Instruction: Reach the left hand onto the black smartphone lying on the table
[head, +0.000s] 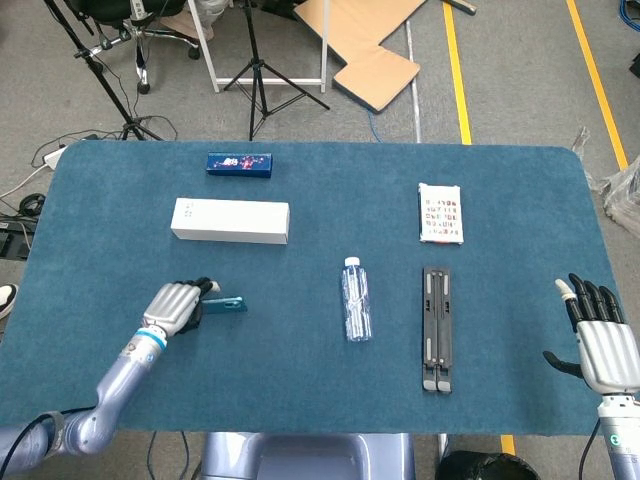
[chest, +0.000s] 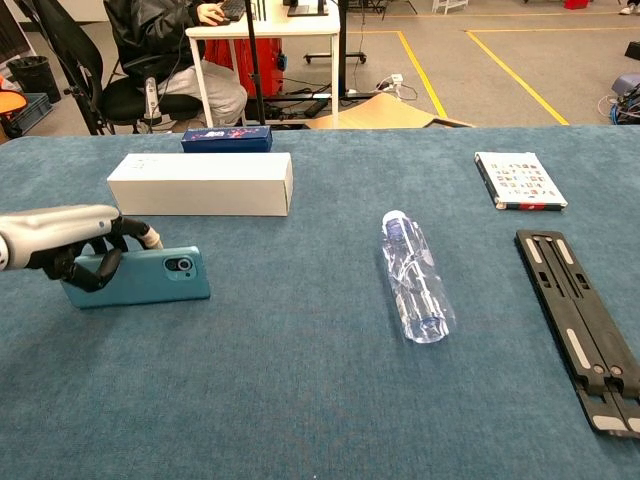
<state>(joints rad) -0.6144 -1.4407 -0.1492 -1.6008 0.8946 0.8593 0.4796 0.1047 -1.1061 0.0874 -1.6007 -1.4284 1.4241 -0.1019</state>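
Note:
The smartphone (chest: 145, 277) is held tilted up on its side above the blue table, its teal back and camera lens facing the chest view. From the head view the smartphone (head: 228, 304) shows only as a thin sliver. My left hand (chest: 70, 245) grips the phone's left end, fingers over the top edge and thumb in front. The left hand (head: 175, 305) sits at the table's front left. My right hand (head: 603, 340) hovers at the front right edge, fingers apart and holding nothing, far from the phone.
A white box (chest: 200, 184) lies just behind the phone, with a small blue box (chest: 226, 138) further back. A water bottle (chest: 415, 278) lies mid-table. A black folding stand (chest: 575, 325) and a printed card pack (chest: 519, 180) are on the right.

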